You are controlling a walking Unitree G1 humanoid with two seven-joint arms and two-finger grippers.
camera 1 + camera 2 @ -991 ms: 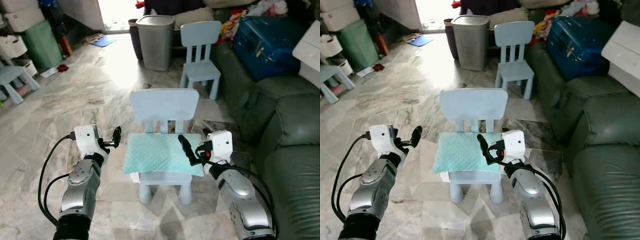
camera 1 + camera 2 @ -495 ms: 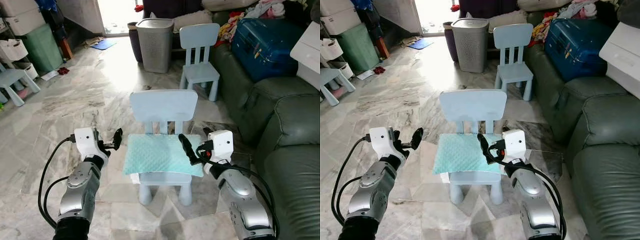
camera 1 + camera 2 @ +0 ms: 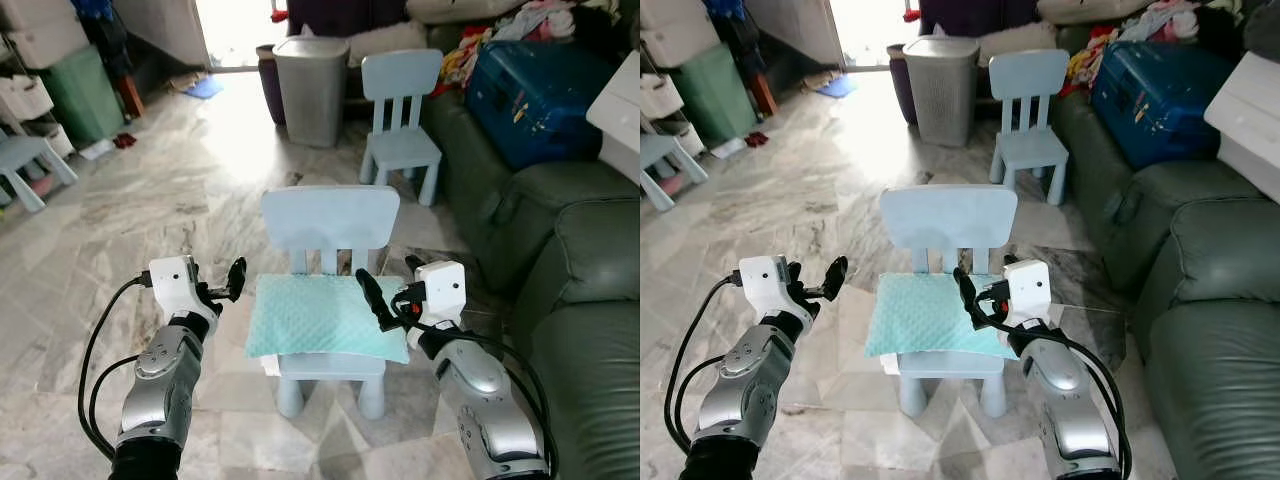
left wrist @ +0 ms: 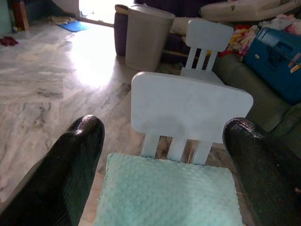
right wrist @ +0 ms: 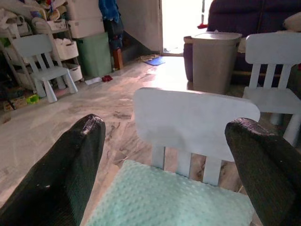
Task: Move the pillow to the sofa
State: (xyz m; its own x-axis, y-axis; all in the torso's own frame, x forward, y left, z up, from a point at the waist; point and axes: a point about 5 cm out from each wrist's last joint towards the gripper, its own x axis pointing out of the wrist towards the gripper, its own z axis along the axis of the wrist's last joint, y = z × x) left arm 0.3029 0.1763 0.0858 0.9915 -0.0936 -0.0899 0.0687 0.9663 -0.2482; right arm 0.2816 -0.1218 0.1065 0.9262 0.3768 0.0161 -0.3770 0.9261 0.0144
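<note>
Marble floor (image 3: 180, 190) with grey veining runs back to a bright doorway. Down the right side stands a dark green sofa (image 3: 580, 260); on its far seat lies a blue suitcase (image 3: 535, 85) with small stickers too tiny to read, and loose clothes (image 3: 540, 15) are heaped behind it. A grey bin (image 3: 310, 85) with a lid stands near the doorway; what is in it cannot be seen. Beside it is a pale blue far chair (image 3: 402, 120). At the left edge are stacked white boxes (image 3: 25, 95), a green crate (image 3: 80, 90) and another small chair (image 3: 25, 160); their contents are blurred.

Just ahead stands a pale blue chair (image 3: 330, 290). The pillow (image 3: 325, 315), mint green and dimpled, lies flat on its seat, its edges overhanging slightly. The left gripper (image 3: 232, 280) hovers just left of the pillow, fingers (image 4: 70, 169) spread wide, not touching it. The right gripper (image 3: 385, 295) is held over the pillow's right edge, fingers (image 5: 61, 174) likewise spread, holding nothing.
</note>
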